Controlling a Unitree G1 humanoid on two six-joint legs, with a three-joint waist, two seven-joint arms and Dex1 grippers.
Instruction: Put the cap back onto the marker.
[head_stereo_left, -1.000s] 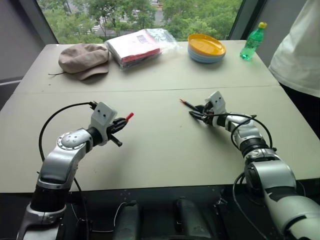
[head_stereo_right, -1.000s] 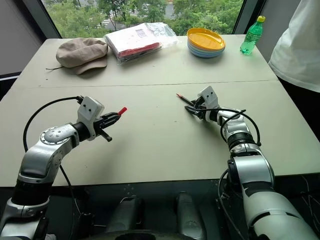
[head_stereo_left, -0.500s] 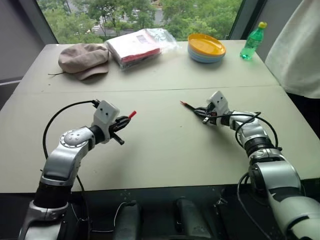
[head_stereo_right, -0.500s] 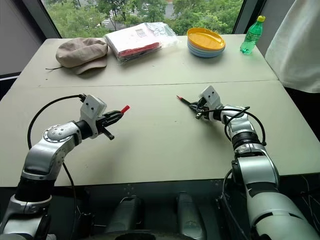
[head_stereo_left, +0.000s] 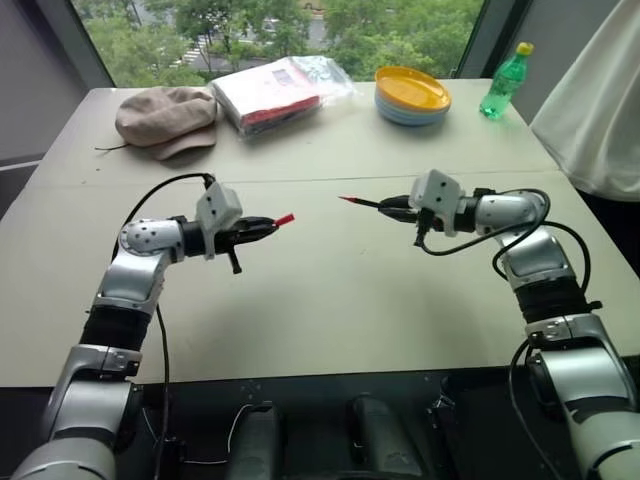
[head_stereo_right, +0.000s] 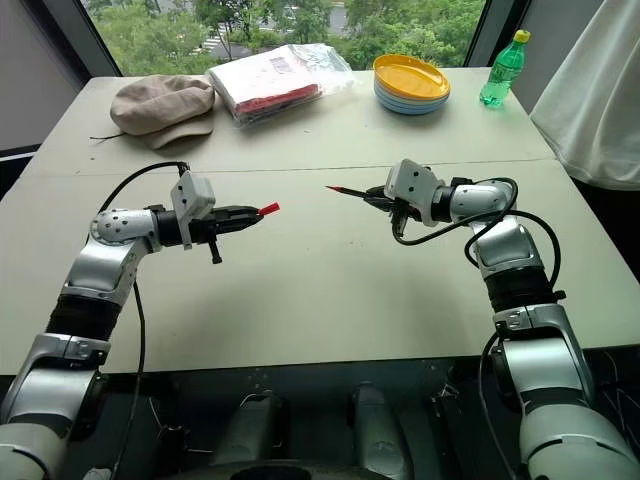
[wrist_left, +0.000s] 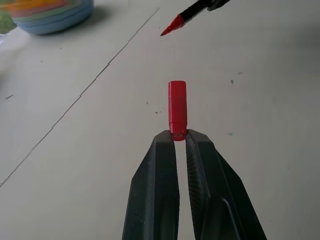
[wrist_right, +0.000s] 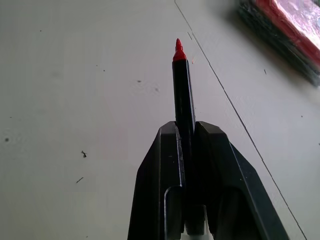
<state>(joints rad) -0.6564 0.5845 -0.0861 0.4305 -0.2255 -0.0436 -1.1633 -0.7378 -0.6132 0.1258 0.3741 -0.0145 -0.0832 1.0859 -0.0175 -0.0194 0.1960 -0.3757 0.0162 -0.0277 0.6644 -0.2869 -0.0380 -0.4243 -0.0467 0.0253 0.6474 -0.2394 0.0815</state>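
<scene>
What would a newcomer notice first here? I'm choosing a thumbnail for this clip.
The two grippers facing each other above the middle of the table: the left gripper pinches the red cap, the right gripper holds the marker, red tip toward the cap, a gap between. At the far edge, yellow plates and a green bottle.

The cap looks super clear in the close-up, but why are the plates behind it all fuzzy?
In the left wrist view the cap sits close, at the left gripper tips, so it is sharp, while the plates lie far off and blur. In the left eye view the same plates look crisp, and window daylight casts soft shadows on the table.
</scene>
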